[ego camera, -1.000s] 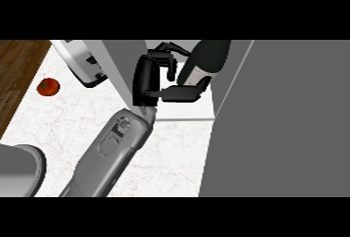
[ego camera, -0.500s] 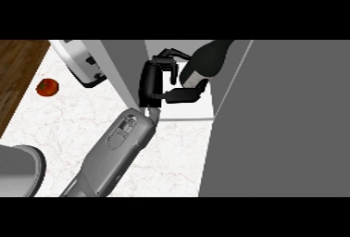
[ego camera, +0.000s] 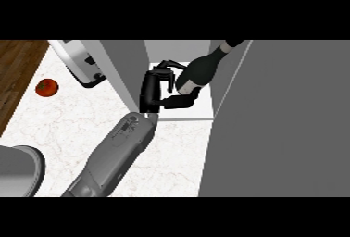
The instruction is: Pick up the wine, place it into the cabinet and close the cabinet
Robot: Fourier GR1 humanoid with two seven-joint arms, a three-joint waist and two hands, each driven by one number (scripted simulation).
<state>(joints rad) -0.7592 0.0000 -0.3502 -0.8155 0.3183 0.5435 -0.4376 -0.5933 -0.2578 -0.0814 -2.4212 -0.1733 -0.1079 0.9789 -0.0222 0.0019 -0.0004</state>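
**Wine going into the cabinet**

One hand [ego camera: 153, 90] is reaching into the open cabinet [ego camera: 273, 120], its fingers [ego camera: 171, 65] and thumb curling around the dark wine [ego camera: 198, 71] bottle, which is leaning inside the opening. A red tomato [ego camera: 46, 87] is sitting on the white marble surface [ego camera: 68, 129], well apart.

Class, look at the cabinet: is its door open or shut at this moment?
Open. The cabinet interior shows between its grey panels, and the hand reaches in beside the dark wine bottle, which leans tilted inside.
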